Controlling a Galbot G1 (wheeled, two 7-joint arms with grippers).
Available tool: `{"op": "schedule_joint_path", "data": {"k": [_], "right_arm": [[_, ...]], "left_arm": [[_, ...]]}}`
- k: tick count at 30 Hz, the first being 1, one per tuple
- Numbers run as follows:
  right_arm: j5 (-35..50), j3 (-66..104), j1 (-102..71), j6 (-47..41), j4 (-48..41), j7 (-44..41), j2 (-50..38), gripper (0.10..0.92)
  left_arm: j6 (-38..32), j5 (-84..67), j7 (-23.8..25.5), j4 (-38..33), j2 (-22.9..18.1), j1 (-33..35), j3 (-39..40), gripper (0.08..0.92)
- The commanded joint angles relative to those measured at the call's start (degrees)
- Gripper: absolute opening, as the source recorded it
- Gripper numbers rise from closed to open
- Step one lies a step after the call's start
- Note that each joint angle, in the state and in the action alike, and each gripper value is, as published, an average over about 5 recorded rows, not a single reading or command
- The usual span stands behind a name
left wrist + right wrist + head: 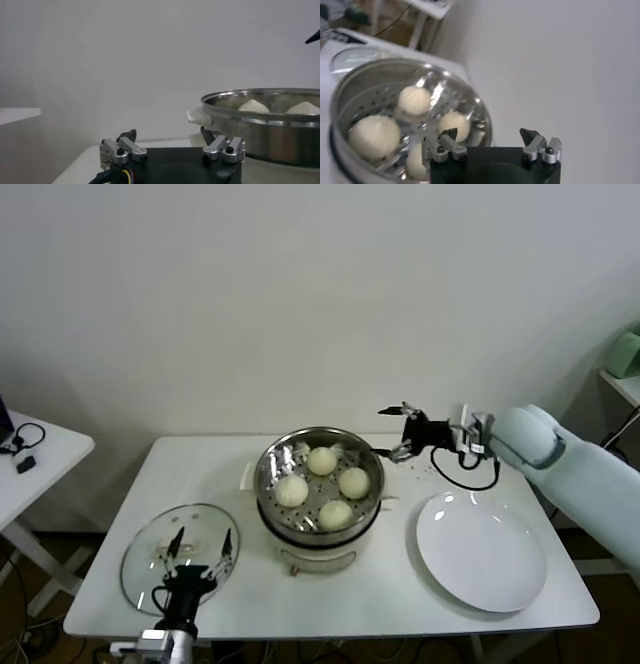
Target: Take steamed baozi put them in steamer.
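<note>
Sitting on the perforated tray of the steamer (318, 529) at the counter's (190, 464) centre, all 4 steamed baozi (322, 486) appear loaded, so the task looks essentially complete. At the steamer's 2 o'clock the right gripper (402, 431) hovers wide open and empty, behind and to the left of a bare white plate (481, 552). At 8 o'clock the left gripper (199, 546) waits, open, over the glass lid (150, 559).

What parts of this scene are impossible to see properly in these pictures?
- Left wrist view: shiny round steel steamer cut off by the edge; its rim hides all but two cream-white dough buns' tops.
- Right wrist view: right hand hides part of the nearest bun.
- Head view: left hand overlaps the round glass lid.
</note>
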Motion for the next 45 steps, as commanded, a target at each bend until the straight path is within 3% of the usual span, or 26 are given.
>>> {"op": "schedule_joint_path", "data": {"k": [1, 10, 19, 30, 45], "right_arm": [[-4.8, 47.9, -44.8, 6.5, 8.9, 10.7, 12.6, 0.823], [-9.2, 59.7, -59.6, 15.1, 13.5, 15.1, 33.4, 0.823], [-11.9, 62.8, -67.9, 19.3, 15.8, 15.3, 43.4, 0.823], [-12.0, 62.7, -74.4, 22.0, 16.7, 14.8, 48.3, 0.823], [-11.4, 62.7, -75.8, 22.3, 17.2, 13.9, 47.3, 0.823]], "left_arm": [[0.1, 0.2, 0.1, -0.5, -0.3, -0.1, -0.3, 0.823], [0.3, 0.7, 0.1, -1.0, -0.7, 0.0, -0.9, 0.823], [0.9, 0.5, 0.2, -2.2, -0.9, 0.1, -1.4, 0.823], [0.4, 0.3, 0.3, -0.8, -0.9, -0.6, -2.3, 0.823], [0.7, -1.6, 1.1, -0.4, -1.0, -0.8, -3.3, 0.823]]}}
